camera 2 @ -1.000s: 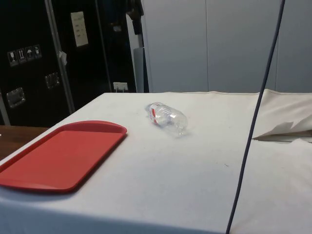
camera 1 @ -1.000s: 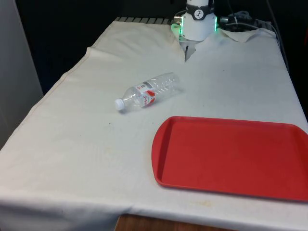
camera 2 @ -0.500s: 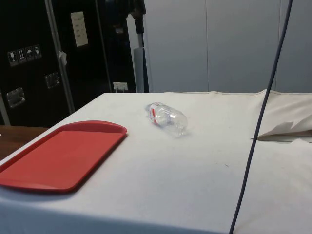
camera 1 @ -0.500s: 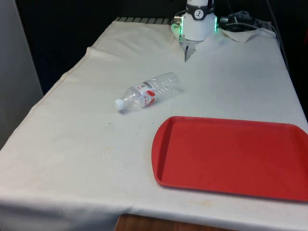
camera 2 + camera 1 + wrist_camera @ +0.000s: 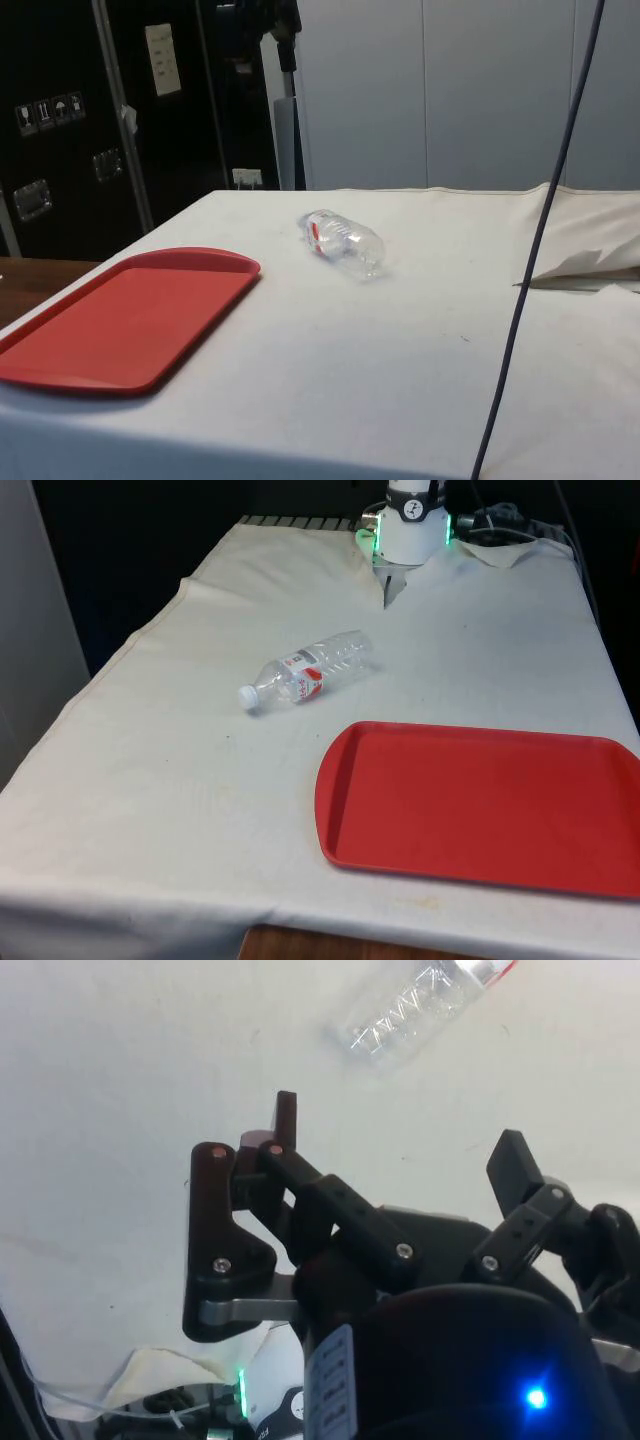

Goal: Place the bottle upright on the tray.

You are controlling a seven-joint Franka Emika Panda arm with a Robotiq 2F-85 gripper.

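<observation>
Nothing on the table has shifted in the last second: the bottle lies on its side on the white cloth, well apart from the red tray. The gripper hangs high, fingers spread wide (empty), so the grasp hasn't begun.
</observation>
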